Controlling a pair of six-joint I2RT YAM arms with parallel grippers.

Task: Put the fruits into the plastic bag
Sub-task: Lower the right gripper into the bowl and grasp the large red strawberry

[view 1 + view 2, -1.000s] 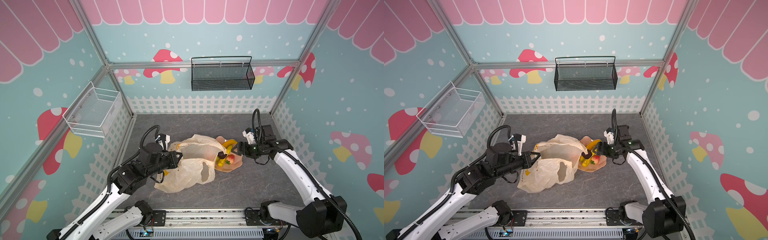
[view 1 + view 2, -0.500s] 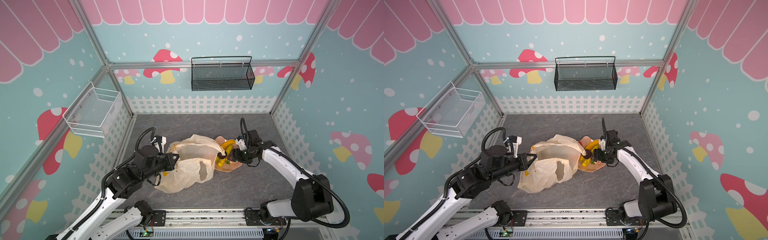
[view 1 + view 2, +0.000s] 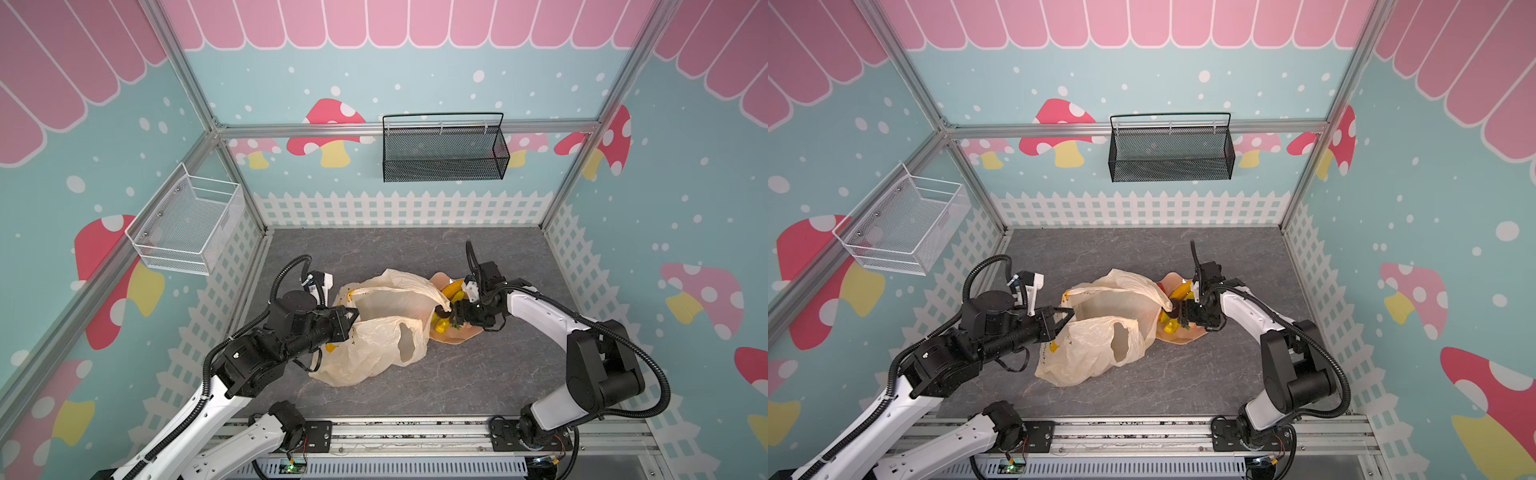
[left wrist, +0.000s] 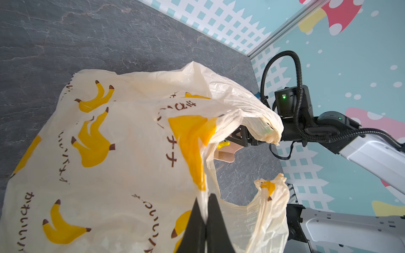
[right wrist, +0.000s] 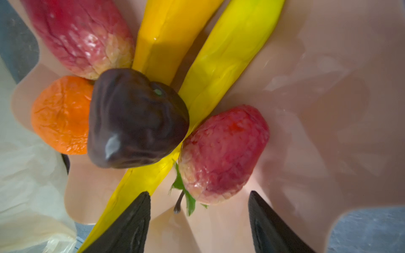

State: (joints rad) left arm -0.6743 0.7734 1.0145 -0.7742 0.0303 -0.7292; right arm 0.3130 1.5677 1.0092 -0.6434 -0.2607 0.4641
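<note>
The plastic bag (image 3: 382, 332) (image 3: 1100, 345) (image 4: 109, 153), cream with printed bananas, lies mid-floor with its mouth held open. My left gripper (image 3: 353, 313) (image 3: 1069, 311) (image 4: 205, 197) is shut on the bag's rim. The fruits lie on a pink plate (image 3: 455, 334) (image 5: 328, 109) right of the bag: two yellow bananas (image 5: 230, 50), two strawberries (image 5: 223, 153), an orange (image 5: 59, 116) and a dark brown piece (image 5: 135, 118). My right gripper (image 3: 451, 318) (image 3: 1179, 318) (image 5: 199, 192) hangs open just above the plate, its fingertips at either side of the nearer strawberry's green top, holding nothing.
A black mesh basket (image 3: 444, 151) hangs on the back wall and a white wire basket (image 3: 187, 226) on the left wall. One bag handle loop (image 4: 269, 190) droops near the plate. Fence-printed walls close in the grey floor (image 3: 478, 374).
My right gripper has come left and down over the plate, close to the fruits, with its jaws slightly narrower. The left gripper still pinches the bag's rim, hardly moved.
</note>
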